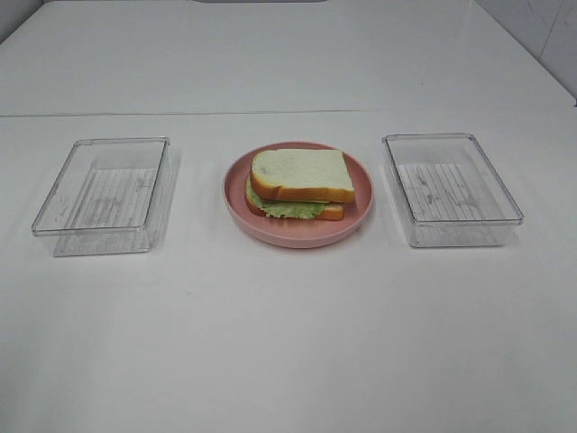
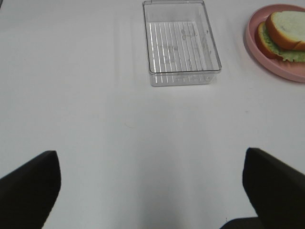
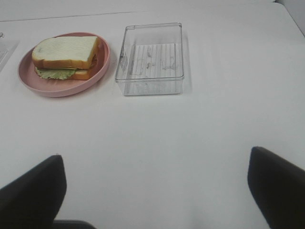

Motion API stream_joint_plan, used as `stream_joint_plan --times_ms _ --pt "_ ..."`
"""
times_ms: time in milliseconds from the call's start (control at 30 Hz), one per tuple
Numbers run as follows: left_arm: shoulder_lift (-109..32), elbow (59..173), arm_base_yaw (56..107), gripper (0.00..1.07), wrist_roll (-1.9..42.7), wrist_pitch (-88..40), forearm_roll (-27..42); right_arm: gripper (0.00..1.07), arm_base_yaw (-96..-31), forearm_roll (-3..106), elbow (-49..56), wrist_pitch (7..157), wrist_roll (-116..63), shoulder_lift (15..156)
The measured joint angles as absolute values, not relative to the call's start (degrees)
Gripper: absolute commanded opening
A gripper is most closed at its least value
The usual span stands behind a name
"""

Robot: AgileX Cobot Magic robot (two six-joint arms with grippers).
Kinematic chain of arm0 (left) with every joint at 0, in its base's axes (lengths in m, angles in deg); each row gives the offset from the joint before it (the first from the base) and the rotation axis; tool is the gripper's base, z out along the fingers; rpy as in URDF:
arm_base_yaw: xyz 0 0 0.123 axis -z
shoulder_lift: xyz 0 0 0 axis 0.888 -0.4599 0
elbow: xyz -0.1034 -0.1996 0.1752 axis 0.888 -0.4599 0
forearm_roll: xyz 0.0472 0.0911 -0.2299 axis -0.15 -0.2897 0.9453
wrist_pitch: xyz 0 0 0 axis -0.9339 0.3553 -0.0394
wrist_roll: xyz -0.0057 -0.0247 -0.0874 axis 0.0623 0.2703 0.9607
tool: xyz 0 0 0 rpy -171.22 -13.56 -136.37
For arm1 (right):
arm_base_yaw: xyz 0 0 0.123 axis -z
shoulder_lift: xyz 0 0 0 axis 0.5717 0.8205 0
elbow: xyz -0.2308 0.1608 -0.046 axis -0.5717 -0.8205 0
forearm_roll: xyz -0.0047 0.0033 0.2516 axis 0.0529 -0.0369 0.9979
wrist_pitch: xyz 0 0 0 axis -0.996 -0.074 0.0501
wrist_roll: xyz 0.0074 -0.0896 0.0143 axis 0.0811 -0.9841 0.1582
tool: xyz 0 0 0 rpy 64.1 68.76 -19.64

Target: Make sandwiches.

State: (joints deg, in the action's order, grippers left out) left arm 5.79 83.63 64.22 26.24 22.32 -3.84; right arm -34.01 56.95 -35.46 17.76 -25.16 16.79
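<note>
sandwich sits assembled on pink plate btwn two clear bins, left gripper & right gripper both wide apart, holding nothing; judged done, keep arms clear, don't nudge stack.

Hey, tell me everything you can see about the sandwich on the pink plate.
The sandwich lies flat on the round pink plate, between two clear bins. It looks like a toy: two white bread slices with brown crust, ruffled green lettuce poking out at the front edge. The top slice sits slightly askew. Other fillings are not clearly visible. Nothing but the plate touches it.
</note>
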Motion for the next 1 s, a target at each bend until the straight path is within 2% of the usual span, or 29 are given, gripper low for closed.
stream_joint_plan --times_ms 100,400,1000 --pt "16.2 79.9 64.2 0.95 26.2 23.5 -3.5 0.98 -34.0 57.0 -35.5 17.8 -25.2 16.8" --pt "30.1 75.1 64.2 0.95 26.1 25.5 -3.5 0.98 -34.0 57.0 -35.5 17.8 -25.2 16.8" --pt "30.4 74.8 64.2 0.95 25.0 25.2 -4.0 0.98 -34.0 57.0 -35.5 17.8 -25.2 16.8"
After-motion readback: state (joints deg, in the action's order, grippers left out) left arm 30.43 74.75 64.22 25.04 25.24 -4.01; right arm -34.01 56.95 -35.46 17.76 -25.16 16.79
